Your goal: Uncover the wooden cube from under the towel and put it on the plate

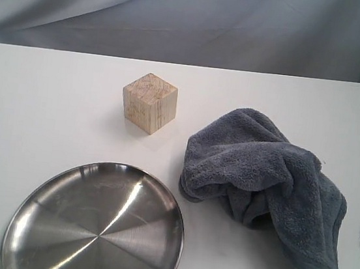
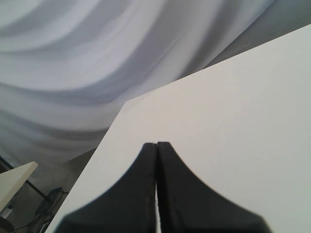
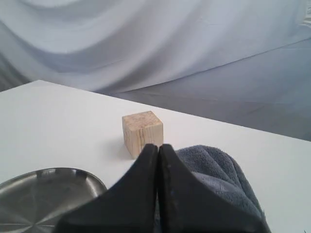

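Exterior view, nearest first: the plate (image 1: pixel 31 221) lies near left on the table (image 1: pixel 52 106). Right of it the towel (image 1: pixel 273 179) is a crumpled heap, running far-left to near-right. Farther back the wooden cube (image 1: pixel 149 103) stands uncovered on the table, apart from both, one upright edge turned nearward. My left claw (image 2: pixel 156 145) and right claw (image 3: pixel 158 146) are both pressed closed, empty.

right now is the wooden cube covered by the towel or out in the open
Uncovered: the wooden cube stands bare on the table, apart from the towel crumpled beside it.
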Controlling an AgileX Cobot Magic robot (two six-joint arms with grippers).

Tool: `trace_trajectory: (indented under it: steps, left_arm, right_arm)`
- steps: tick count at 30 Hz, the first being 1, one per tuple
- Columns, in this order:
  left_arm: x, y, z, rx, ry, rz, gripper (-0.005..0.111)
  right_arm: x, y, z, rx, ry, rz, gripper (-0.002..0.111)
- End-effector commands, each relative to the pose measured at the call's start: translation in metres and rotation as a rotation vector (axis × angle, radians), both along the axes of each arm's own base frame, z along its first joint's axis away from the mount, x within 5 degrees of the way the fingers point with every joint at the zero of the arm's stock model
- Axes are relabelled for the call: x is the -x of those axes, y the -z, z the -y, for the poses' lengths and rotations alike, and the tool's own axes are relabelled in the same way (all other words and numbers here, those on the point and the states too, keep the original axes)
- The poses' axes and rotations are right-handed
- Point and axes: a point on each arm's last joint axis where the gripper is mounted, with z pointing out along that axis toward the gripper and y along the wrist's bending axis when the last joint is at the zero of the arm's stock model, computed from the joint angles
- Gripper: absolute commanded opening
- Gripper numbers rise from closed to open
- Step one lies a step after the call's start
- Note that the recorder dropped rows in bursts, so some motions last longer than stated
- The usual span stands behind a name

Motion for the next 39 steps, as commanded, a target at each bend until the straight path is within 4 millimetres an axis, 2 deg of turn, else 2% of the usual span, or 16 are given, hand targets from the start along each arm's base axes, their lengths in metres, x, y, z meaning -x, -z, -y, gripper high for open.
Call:
trace_trajectory:
  steps: [1,8,12,21,26,39]
  left_arm:
    - [0.0,0.001,0.0,0.009,0.0,0.009,0.001]
    - [0.0,0.001,0.0,0.009,0.0,0.009,0.001]
    - [0.0,0.001,0.0,0.009,0.0,0.009,0.001]
    - [0.0,0.001,0.0,0.009,0.0,0.009,0.001]
    - [0.0,0.001,0.0,0.009,0.0,0.009,0.001]
    - [0.0,0.001,0.0,0.009,0.0,0.009,0.001]
  right_arm:
    - [0.0,0.016,0.001,0.001,0.013,-0.023,0.0]
    - [0.0,0.016,0.001,0.002,0.014,-0.019,0.0]
    - [0.0,0.019,0.003,0.086,0.018,0.031,0.0]
    - [0.006,0.061,0.042,0.032,0.471,0.073,0.0]
    - [0.013,0.062,0.05,0.049,0.592,0.105,0.0]
    - [0.014,0.067,0.05,0.089,0.594,0.056,0.0]
